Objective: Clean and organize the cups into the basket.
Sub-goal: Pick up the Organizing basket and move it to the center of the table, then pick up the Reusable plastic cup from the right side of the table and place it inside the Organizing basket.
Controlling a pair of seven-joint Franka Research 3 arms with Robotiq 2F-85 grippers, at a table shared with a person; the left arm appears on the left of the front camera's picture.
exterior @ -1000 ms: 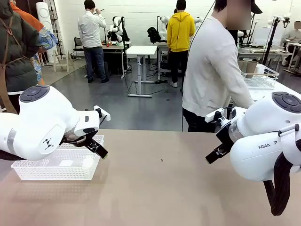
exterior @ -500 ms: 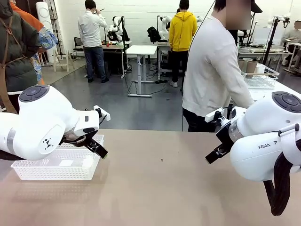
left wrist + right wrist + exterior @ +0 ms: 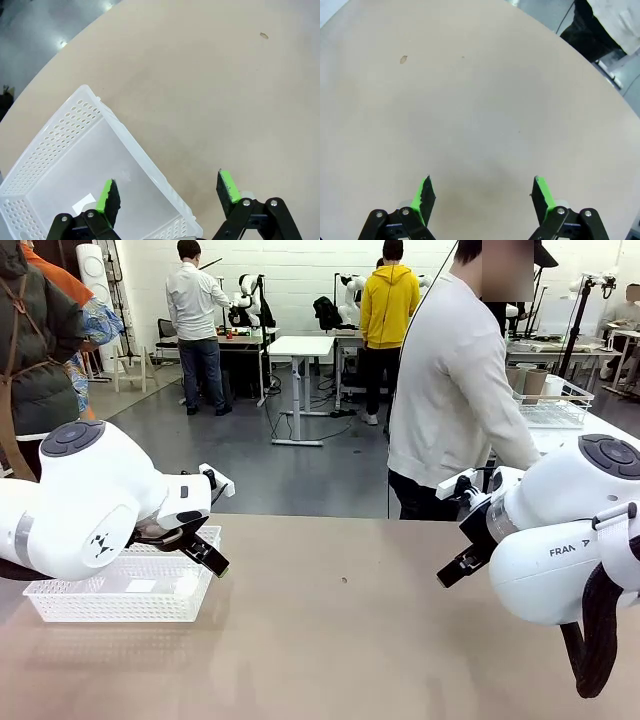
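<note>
- Beige tabletop (image 3: 340, 640) runs across the foreground, with a workshop of desks and standing people behind it.
- The basket (image 3: 110, 602), white with perforated sides, sits on the table's left part, partly hidden behind the left arm. Nothing lies in it.
- The left gripper (image 3: 167, 187) has its jaws wide apart and holds nothing. In the left wrist view one green pad (image 3: 104, 196) hangs over the basket's inside and the other over bare table, so the right rim lies between them.
- The right gripper (image 3: 482, 192) is also spread wide and empty, pointing at bare table on the right side, well apart from the basket.
- A small dark speck (image 3: 343, 580) marks the table near its middle.
- A person (image 3: 450, 390) in a pale top stands at the far edge, turned towards the right.
- Beyond that person, two tan cups (image 3: 527, 382) seem to stand in a white wire basket (image 3: 560, 410) on another table; they are too small to be sure.
</note>
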